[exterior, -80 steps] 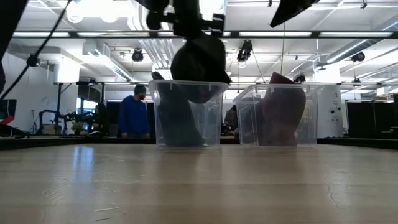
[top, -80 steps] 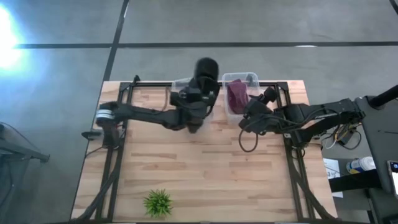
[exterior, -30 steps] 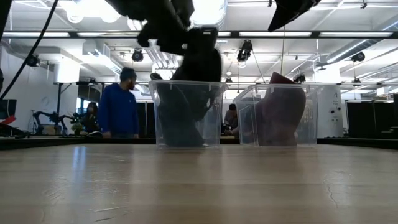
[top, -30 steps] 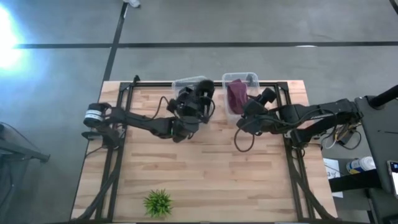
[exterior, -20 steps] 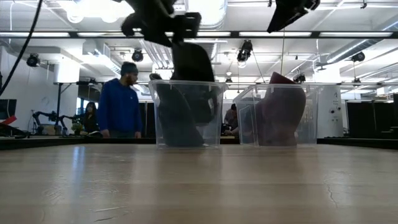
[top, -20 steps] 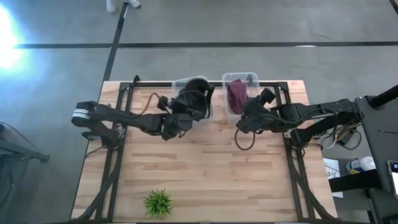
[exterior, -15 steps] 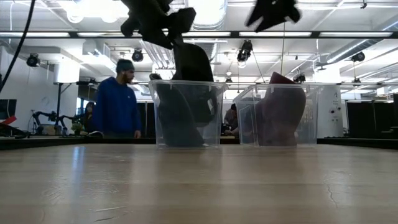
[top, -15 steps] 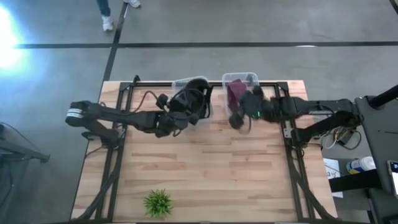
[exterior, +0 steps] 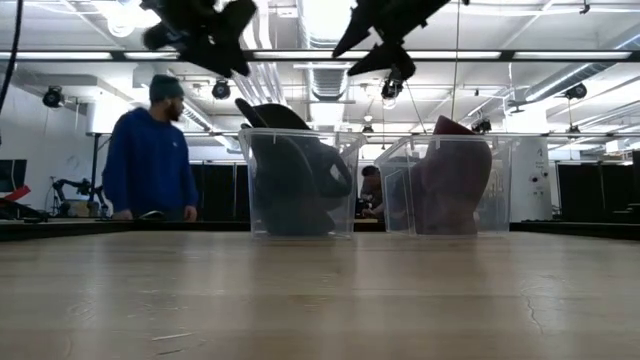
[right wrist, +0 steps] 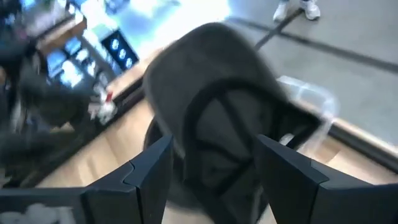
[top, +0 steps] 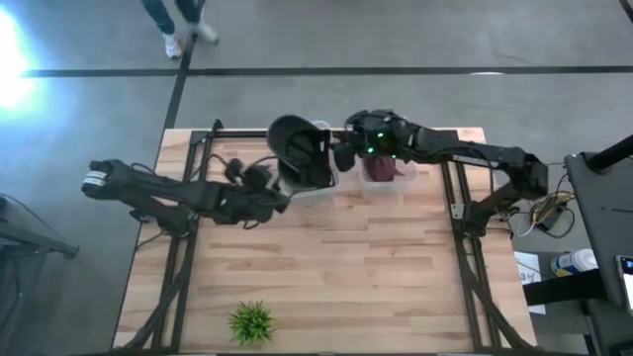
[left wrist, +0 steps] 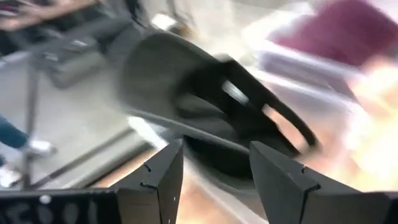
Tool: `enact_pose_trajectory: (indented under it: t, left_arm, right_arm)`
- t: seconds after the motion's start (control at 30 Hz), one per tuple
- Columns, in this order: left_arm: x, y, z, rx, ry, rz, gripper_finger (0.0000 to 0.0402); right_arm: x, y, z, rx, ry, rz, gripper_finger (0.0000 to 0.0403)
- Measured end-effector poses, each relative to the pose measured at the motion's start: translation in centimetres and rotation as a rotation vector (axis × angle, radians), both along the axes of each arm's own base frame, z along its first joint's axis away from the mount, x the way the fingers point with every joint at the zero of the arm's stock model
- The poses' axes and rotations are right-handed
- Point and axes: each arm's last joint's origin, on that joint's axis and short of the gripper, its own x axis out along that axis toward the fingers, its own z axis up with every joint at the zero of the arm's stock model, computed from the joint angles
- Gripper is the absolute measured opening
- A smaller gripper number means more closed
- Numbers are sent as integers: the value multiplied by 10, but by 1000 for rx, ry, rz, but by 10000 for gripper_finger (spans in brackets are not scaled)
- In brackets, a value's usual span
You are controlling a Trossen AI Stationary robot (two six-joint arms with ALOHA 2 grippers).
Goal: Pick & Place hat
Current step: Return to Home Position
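The black hat (top: 297, 146) sits in the left clear bin (exterior: 262, 222) at the table's far edge, its top sticking up over the rim (exterior: 270, 112). My left gripper (top: 277, 188) hangs open just on the near-left side of that bin, high above the table (exterior: 215, 45), and the hat lies ahead of its bare fingers (left wrist: 214, 149). My right gripper (top: 341, 156) hovers open above the gap between the two bins (exterior: 378, 45), pointing at the hat (right wrist: 211, 99).
A second clear bin (exterior: 400, 200) to the right holds a maroon cloth item (top: 381, 166). A small green plant (top: 250, 321) stands near the front left edge. Bare wooden table lies in the middle. A person in blue (exterior: 150, 160) walks behind the table.
My left gripper has drawn back from the bin toward the table's near left, and the black hat it carried now rests lower in the bin, apart from it. My right arm has swung toward the table's left, over the maroon bin, toward the black hat.
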Motion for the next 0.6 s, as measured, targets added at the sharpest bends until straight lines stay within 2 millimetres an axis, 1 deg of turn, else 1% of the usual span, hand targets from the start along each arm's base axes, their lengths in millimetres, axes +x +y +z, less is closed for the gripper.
enact_pose_trajectory:
  t: [0.07, 0.17, 0.23, 0.33, 0.4, 0.47, 0.53, 0.6]
  left_arm:
    - [-13, -1, 0, 43, -42, 52, 178]
    - [-27, -1, 3, 40, -91, 48, 178]
    - [-35, 0, 8, 31, -126, 46, 178]
    - [-45, 1, 15, -5, -179, 32, 178]
    - [-49, 1, 18, -109, -202, -63, 178]
    - [-51, 0, 21, -216, -216, -216, 178]
    - [-51, -3, 19, -272, -244, -374, 178]
    - [-49, -6, 14, -300, -301, -521, 178]
  right_arm:
    - [8, 2, -3, 17, 43, 20, 215]
    - [12, 5, -6, 33, 125, 38, 215]
    - [10, 10, -5, 35, 172, 52, 215]
    - [0, 22, -1, 41, 230, 80, 215]
    - [-8, 34, 1, 25, 252, 129, 215]
    - [-19, 49, 6, -8, 251, 192, 215]
    - [-32, 65, 12, -28, 213, 243, 215]
    - [-47, 80, 12, -21, 181, 286, 215]
